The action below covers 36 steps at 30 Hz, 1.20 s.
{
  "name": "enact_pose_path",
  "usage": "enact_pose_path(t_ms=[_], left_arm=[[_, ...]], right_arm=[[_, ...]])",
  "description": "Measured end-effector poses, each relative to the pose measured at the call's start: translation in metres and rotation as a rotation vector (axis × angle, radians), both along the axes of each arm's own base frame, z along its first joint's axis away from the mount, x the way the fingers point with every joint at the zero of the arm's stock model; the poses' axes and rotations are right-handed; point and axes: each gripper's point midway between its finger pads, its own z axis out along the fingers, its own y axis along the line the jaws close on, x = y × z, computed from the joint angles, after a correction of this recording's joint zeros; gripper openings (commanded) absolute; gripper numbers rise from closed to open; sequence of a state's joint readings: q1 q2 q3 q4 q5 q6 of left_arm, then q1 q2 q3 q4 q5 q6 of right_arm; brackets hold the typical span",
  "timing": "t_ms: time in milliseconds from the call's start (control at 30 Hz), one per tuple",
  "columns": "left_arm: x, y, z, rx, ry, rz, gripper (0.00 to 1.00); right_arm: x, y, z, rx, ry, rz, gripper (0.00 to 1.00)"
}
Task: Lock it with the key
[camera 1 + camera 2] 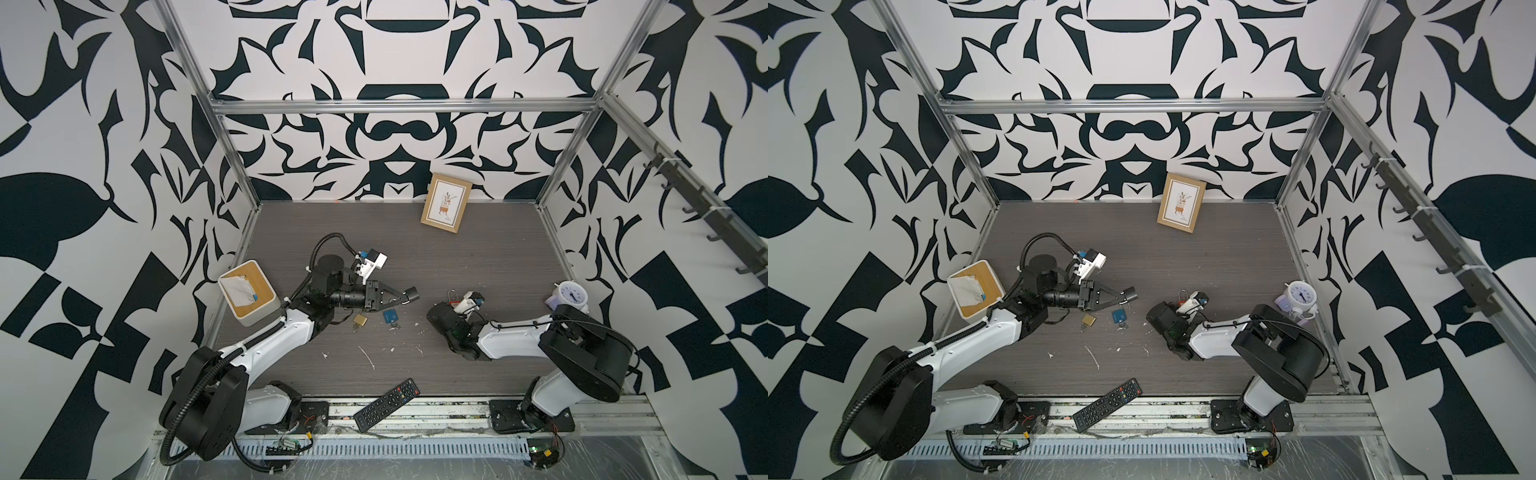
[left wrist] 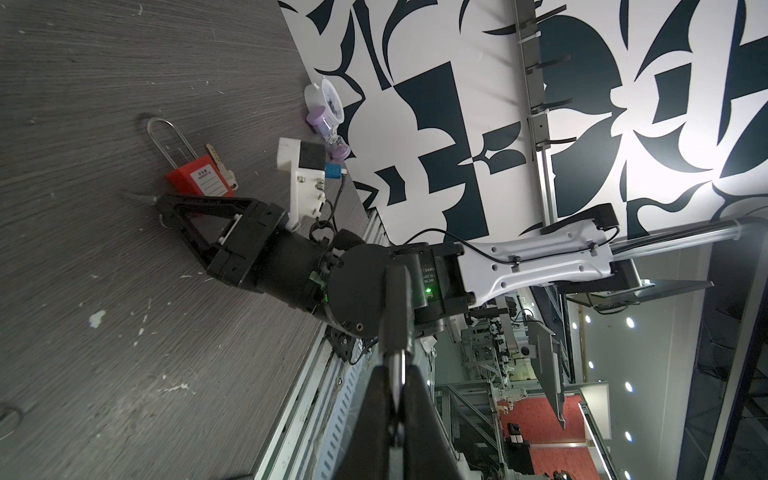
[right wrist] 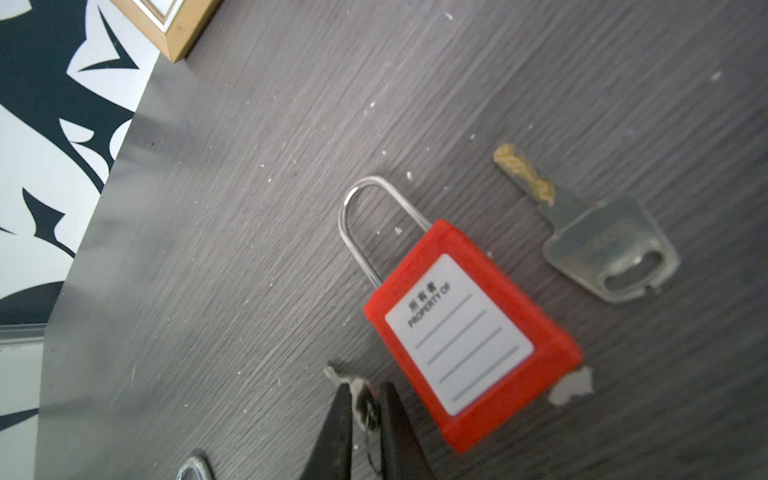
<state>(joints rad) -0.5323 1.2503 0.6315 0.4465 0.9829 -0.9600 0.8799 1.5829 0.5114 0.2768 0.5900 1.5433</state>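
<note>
A red padlock [image 3: 469, 340] with a white label and a long silver shackle lies flat on the dark table, also seen in the left wrist view [image 2: 199, 178] and partly hidden in a top view [image 1: 453, 297]. Beside it lies a silver key [image 3: 602, 245] with a brass-coloured blade. My right gripper [image 3: 365, 390] is low at the padlock's base. Its jaws stand a little apart around a small silver key [image 3: 353, 384] on a ring. My left gripper [image 1: 405, 296] hovers left of the middle, shut on a black-headed key [image 1: 411, 293], seen edge-on in the left wrist view [image 2: 397, 316].
A brass padlock [image 1: 360, 320] and a blue padlock [image 1: 390, 317] with small keys lie under the left gripper. A tissue box [image 1: 248, 293] stands at the left edge, a picture frame [image 1: 446, 203] at the back wall, a clock [image 1: 572, 293] at the right, a remote [image 1: 386, 404] at the front.
</note>
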Motion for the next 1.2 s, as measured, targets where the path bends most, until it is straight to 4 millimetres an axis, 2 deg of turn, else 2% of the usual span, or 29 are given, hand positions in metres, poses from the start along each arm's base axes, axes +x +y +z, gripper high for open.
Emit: enact_pose_path(t_ms=[200,367,467,567,667,733,800,900,967,1200], left_arm=[[0.0,0.0,-0.002,0.007,0.005,0.005,0.0],[0.001,0.0,-0.004,0.014,0.004,0.011,0.0],[0.001,0.001,-0.006,0.019,-0.004,0.011,0.0],[0.0,0.001,-0.009,0.03,-0.004,0.008,0.0],[-0.001,0.002,-0.011,0.036,-0.012,0.002,0.0],[-0.003,0.002,-0.01,0.033,-0.018,-0.011,0.0],[-0.007,0.002,-0.009,0.026,-0.026,-0.031,0.0],[-0.017,0.002,-0.005,0.009,-0.029,-0.087,0.0],[-0.024,0.001,-0.001,-0.007,-0.033,-0.133,0.0],[-0.048,-0.007,0.012,-0.045,-0.066,-0.253,0.0]], right_arm=[[-0.002,-0.004,0.004,0.039,-0.017,-0.025,0.37],[-0.008,-0.005,0.011,0.067,-0.022,-0.004,0.37],[-0.014,0.002,0.025,0.092,-0.033,0.08,0.36],[-0.02,0.014,0.061,0.121,-0.085,0.214,0.38],[-0.03,0.019,0.113,0.154,-0.196,0.351,0.56],[-0.038,0.02,0.15,0.195,-0.288,0.437,0.63],[-0.045,0.019,0.179,0.231,-0.369,0.524,0.64],[-0.05,0.023,0.204,0.268,-0.423,0.648,0.61],[-0.053,0.031,0.209,0.299,-0.415,0.732,0.58],[-0.074,0.068,0.199,0.389,-0.281,0.995,0.52]])
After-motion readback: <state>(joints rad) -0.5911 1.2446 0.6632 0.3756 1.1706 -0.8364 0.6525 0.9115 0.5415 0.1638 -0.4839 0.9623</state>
